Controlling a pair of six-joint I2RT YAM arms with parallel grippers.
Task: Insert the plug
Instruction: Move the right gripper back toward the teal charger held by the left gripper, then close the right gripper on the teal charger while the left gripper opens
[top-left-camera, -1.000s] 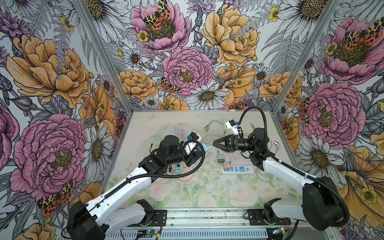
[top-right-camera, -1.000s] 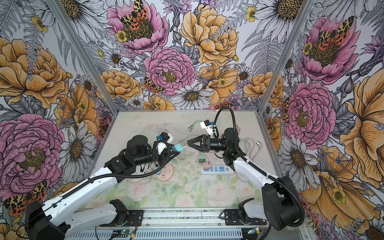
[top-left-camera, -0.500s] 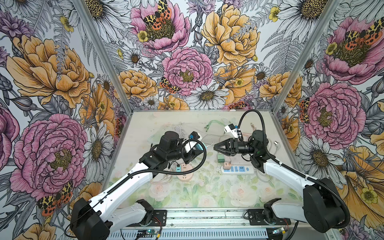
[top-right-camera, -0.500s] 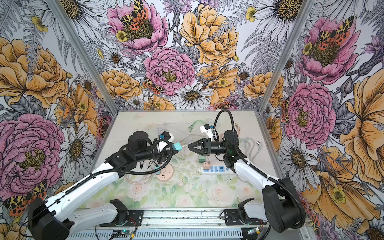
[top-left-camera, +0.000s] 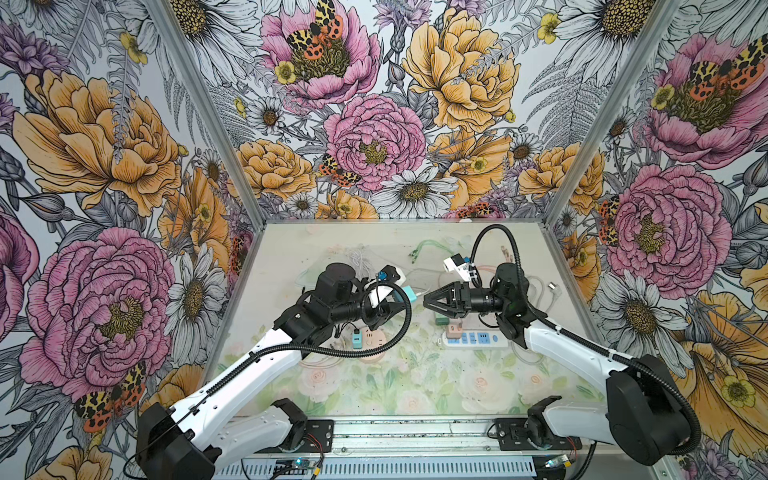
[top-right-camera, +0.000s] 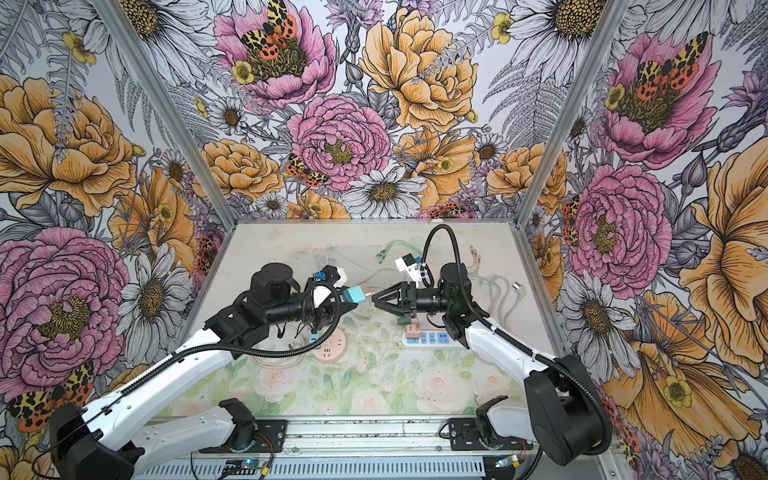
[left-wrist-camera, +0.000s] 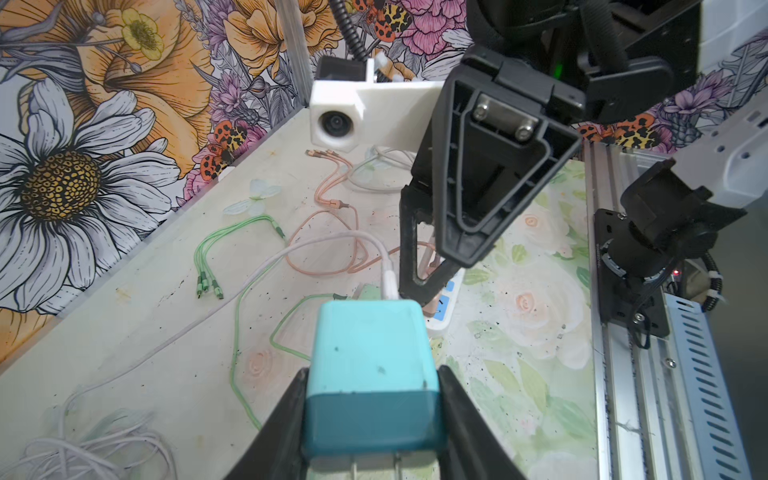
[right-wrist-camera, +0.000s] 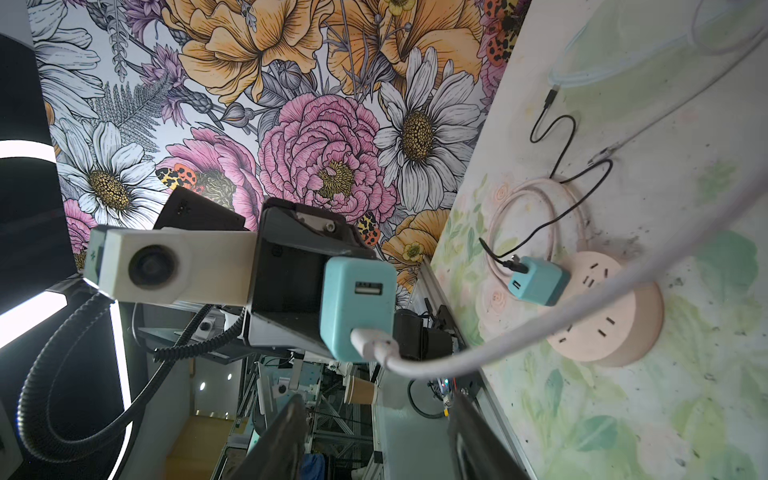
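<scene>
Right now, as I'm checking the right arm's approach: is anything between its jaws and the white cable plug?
Nothing visible does. The right gripper faces the white cable plug directly, jaws open, tips close to it. The plug sits in the teal charger, held by the left gripper.

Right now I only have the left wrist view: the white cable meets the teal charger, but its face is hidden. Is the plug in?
Observer: Yes. The right wrist view shows the white plug sitting in one port of the teal charger; the USB port next to it is empty.
Operator: Is the right gripper gripping the cable?
Observer: No. Its fingers stand apart with nothing between them.
Operator: Any socket free?
Observer: A round pink socket, outside your frame, holds a second teal charger and has outlets free.
</scene>
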